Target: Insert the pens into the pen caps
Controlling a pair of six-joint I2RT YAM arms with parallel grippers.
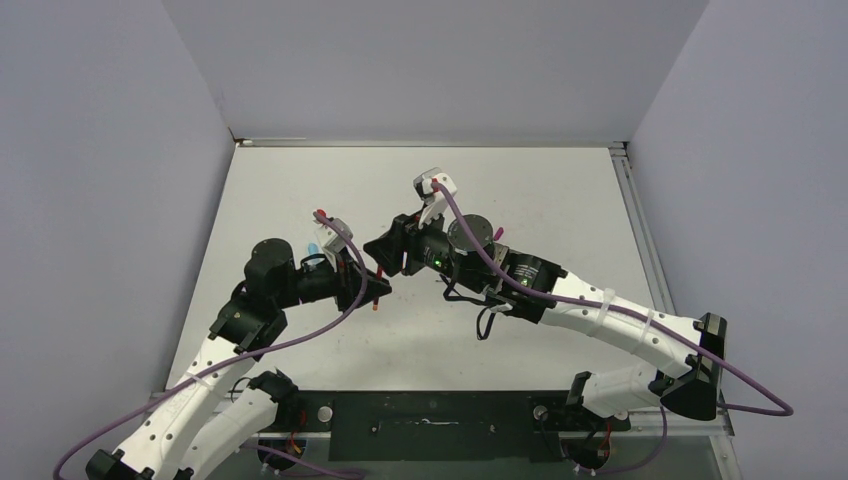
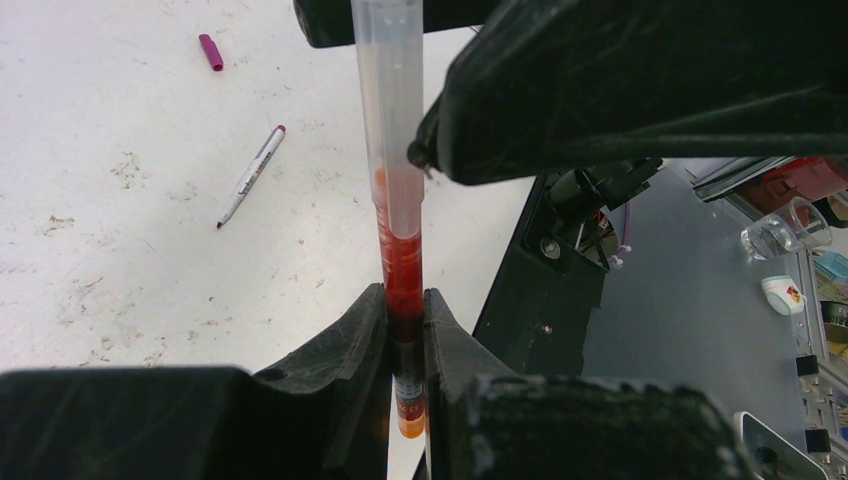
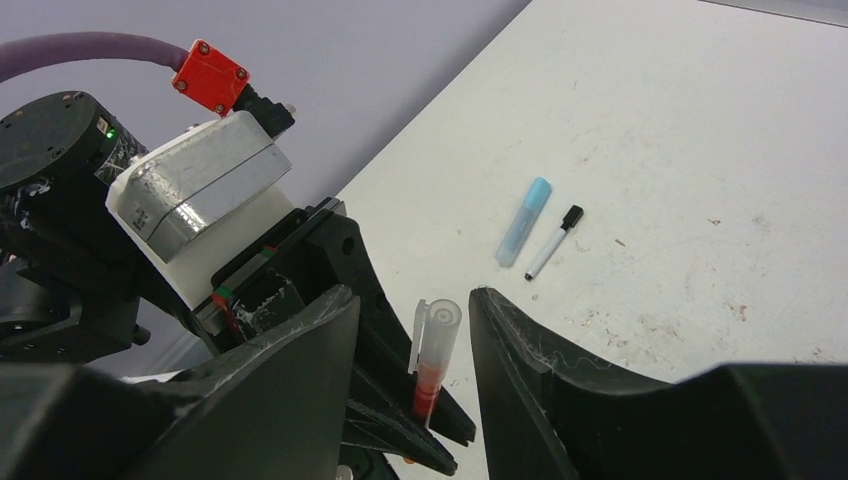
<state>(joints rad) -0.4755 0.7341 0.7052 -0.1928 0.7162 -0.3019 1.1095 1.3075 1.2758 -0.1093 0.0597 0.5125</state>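
Red pen (image 2: 403, 290) is sitting in your left gripper (image 2: 405, 335), jaws clamped on its barrel to brace it. Your right gripper (image 3: 412, 305) is straddling the clear cap (image 3: 440, 335) over its tip, jaws apart, likely readying a push.

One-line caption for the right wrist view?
Right end effector straddles the clear-capped red pen in the left end effector.

lighting is bright, diffuse and even, from above the table (image 1: 560, 200). the white table surface nears overexposure, without hard glare. shadows on the table are faint and soft-edged. in the wrist views the left gripper (image 2: 404, 297) and right gripper (image 3: 412, 300), nearest the lens, render dark and blurred. the red pen (image 2: 400, 250) above the table is slightly soft. table specks stay sharp.
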